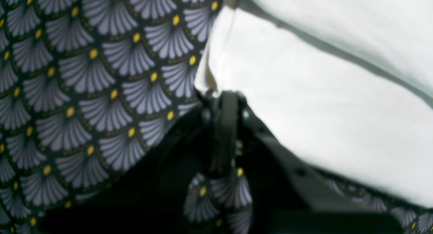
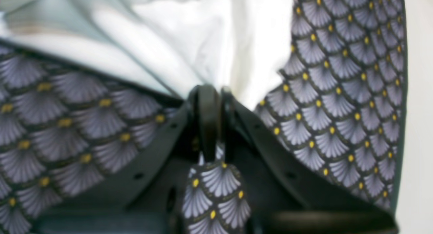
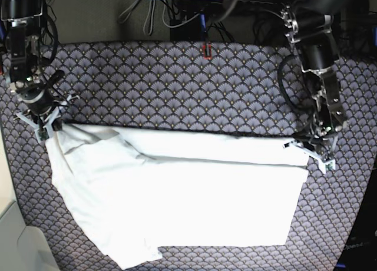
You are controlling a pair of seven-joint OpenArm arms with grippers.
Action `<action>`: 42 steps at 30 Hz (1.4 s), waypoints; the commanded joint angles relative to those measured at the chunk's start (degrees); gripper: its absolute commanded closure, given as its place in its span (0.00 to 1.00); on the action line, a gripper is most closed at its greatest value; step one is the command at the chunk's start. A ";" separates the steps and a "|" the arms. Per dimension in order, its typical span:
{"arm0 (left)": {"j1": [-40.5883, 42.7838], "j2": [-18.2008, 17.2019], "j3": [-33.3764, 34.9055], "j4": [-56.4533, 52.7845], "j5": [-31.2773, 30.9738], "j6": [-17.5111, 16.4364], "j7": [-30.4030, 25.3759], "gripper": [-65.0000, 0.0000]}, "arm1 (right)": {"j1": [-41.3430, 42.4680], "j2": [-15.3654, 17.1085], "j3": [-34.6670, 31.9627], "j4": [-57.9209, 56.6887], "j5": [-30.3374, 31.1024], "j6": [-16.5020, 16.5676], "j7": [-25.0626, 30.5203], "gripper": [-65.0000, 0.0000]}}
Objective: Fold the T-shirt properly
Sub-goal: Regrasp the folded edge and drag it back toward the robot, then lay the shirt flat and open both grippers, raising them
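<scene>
The T-shirt point(image 3: 177, 194) lies spread across the middle of the bench point(image 3: 177, 82), a large white sheet already doubled along its far edge, with a sleeve or loose flap trailing toward the near side at the right arm's end. That far edge runs taut between the two arms.

At one far corner of the T-shirt, the right gripper point(image 2: 211, 92) has its jaws clenched on a pinch of white fabric. At the opposite far corner, the left gripper point(image 1: 225, 95) is likewise clenched, with the cloth's edge caught at its tips.

Both grips look thin, taking only a corner of soft cloth. In my judgement, a fast lift or uneven pull could let a corner slip free, and the fold would collapse crooked. If the arms move apart, the stretched edge may drag the whole shirt along the bench; if they close in, the middle may sag and bunch. The trailing flap could also tuck under unevenly.

No brand, label or readable writing shows on the T-shirt or the patterned bench covering.
</scene>
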 commanded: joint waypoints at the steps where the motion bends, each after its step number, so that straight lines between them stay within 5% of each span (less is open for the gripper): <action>1: 0.06 -0.90 -0.08 2.65 0.03 0.11 0.11 0.99 | -0.03 1.26 0.52 1.90 -0.01 -0.46 1.08 1.00; 9: 2.70 -1.07 -0.26 15.39 0.03 0.02 9.69 0.99 | -5.04 3.28 2.37 8.58 -0.01 -0.28 0.99 1.00; 14: 3.66 -1.16 -0.17 21.99 0.47 0.02 14.26 0.99 | -6.80 3.19 7.82 12.80 -0.01 7.54 0.02 1.00; 21: 3.14 -2.74 -0.17 26.12 0.03 0.02 19.36 0.99 | -7.24 3.63 11.77 17.20 0.08 8.33 -2.62 1.00; 28: 2.08 -5.20 -0.08 24.98 0.12 0.02 19.89 0.99 | -5.13 6.10 11.86 17.64 -0.01 8.59 -3.67 1.00; 32: -0.29 -5.73 -0.08 22.87 -0.06 0.02 20.24 0.99 | -0.99 6.53 11.77 15.79 -0.01 12.73 -3.94 1.00; 42: -0.82 -5.73 -0.08 24.27 -0.06 -0.06 24.20 0.99 | 4.37 6.71 12.39 16.49 -0.09 16.24 -11.50 1.00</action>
